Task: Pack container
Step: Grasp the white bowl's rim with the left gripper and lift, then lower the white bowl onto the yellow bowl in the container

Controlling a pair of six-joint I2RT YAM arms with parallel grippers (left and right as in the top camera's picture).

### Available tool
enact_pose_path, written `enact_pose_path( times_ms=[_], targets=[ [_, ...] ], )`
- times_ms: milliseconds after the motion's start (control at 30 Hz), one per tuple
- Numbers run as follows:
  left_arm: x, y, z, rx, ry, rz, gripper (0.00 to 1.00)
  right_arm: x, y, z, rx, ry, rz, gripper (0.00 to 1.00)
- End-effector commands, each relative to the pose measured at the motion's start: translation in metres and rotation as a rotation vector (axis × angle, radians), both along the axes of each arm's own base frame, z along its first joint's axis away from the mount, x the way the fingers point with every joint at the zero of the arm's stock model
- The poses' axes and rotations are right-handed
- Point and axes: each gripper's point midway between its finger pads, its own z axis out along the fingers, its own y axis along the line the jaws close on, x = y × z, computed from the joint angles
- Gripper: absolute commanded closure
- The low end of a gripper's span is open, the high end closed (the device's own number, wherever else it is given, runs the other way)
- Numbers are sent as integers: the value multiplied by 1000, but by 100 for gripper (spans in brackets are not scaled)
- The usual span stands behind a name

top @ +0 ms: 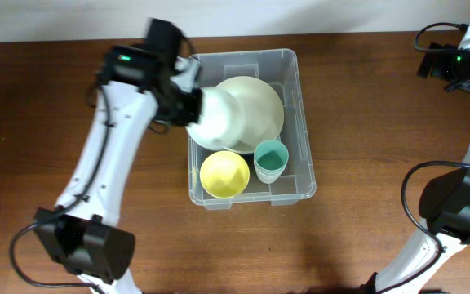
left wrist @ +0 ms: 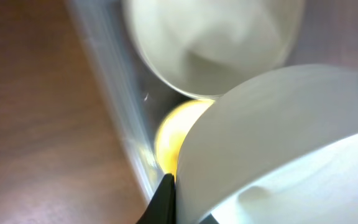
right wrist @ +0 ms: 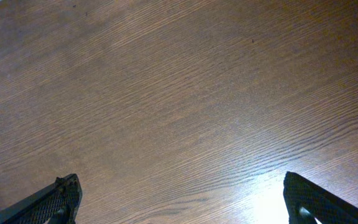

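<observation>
The clear plastic container (top: 300, 122) stands mid-table. Inside lie a large cream bowl (top: 259, 102), a yellow bowl (top: 224, 174) and a teal cup (top: 271, 160). My left gripper (top: 188, 106) is shut on the rim of a white bowl (top: 219, 122) and holds it tilted over the container's left side, over the cream bowl's left edge. In the left wrist view the white bowl (left wrist: 278, 137) fills the right, the cream bowl (left wrist: 210, 43) lies beyond, the yellow bowl (left wrist: 169, 134) peeks under it, and the container wall (left wrist: 114, 93) runs down the left. My right gripper (right wrist: 182, 202) is open over bare wood.
The brown wooden table (top: 365, 204) surrounds the container. My right arm (top: 455, 57) is at the far right edge, well away from the container. My left arm's base (top: 84, 241) stands at the front left.
</observation>
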Motion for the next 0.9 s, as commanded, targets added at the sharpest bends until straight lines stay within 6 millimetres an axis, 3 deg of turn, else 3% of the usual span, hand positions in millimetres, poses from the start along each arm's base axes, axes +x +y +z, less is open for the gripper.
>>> enact_pose_path(
  times_ms=[0,167,267,500,867],
  targets=[
    [-20,-21,-3,36,45,29,99,1,0,12,-6,-31,-6,1],
    [-37,-30,-7,90,81,73,99,1,0,12,-6,-31,-6,1],
    [-44,-25,-12,131,108,121,99,1,0,12,-6,-31,-6,1],
    [-61,-14,-42,193,211,195,99,1,0,12,-6,-31,-6,1],
    [-52,-18,-53,178,185,196,99,1,0,12,-6,-31,-6,1]
  ],
)
